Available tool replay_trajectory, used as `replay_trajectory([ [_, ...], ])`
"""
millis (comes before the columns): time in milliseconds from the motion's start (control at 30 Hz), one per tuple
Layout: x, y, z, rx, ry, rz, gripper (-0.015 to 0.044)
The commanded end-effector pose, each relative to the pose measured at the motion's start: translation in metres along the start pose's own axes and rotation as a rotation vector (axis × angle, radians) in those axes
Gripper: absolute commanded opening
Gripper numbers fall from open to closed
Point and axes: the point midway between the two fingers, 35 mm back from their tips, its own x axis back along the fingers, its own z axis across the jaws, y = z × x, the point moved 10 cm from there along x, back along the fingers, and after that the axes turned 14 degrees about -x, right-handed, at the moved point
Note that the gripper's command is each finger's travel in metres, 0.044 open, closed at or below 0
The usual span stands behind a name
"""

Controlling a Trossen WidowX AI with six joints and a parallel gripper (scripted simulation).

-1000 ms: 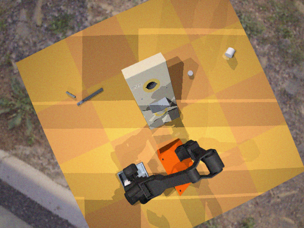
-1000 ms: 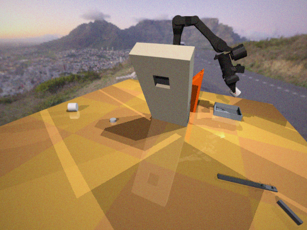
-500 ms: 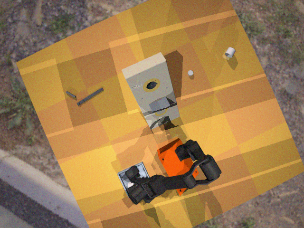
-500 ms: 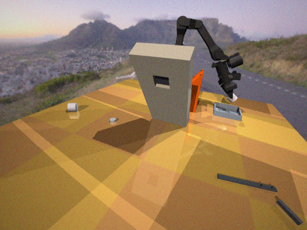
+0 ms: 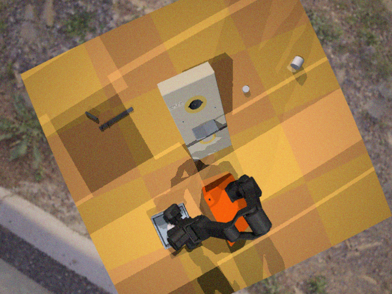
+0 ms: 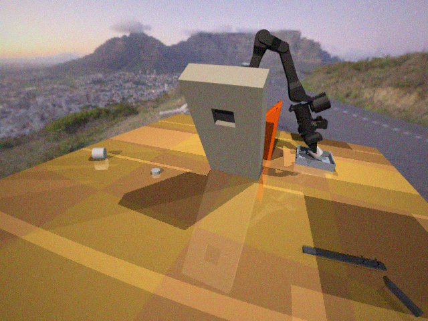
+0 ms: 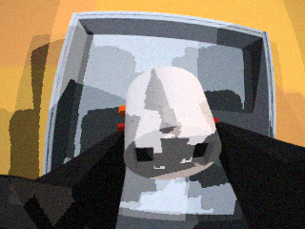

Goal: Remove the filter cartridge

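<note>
Now hand (image 7: 171,153) clamped on smooth, rounded white cartridge (image 7: 168,111) inside square grey tray (image 7: 64,76).

Top view straight down on the worktop (image 5: 95,79), exterior low behind the panel (image 6: 228,120), wrist close over the tray (image 7: 64,90), all sharing it.

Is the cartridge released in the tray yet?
No. The filter cartridge is inside the tray, with the tool shut on it.

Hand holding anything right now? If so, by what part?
Yes: the hand is shut on the cartridge, fingers gripping its sides near the slotted end, inside the tray.
</note>
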Motion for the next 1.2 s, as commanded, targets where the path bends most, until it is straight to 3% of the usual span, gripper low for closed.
replay_trajectory([
  [0,0.001,0.001,0.0,0.0,0.001,-0.003,0.0105],
  [433,0.001,0.001,0.0,0.0,0.001,-0.003,0.044],
  [567,0.007,0.006,0.001,0.0,0.001,-0.003,0.044],
  [733,0.059,0.034,0.007,0.0,0.0,-0.002,0.044],
  [1167,0.05,0.032,0.008,-0.004,0.006,-0.009,0.044],
])
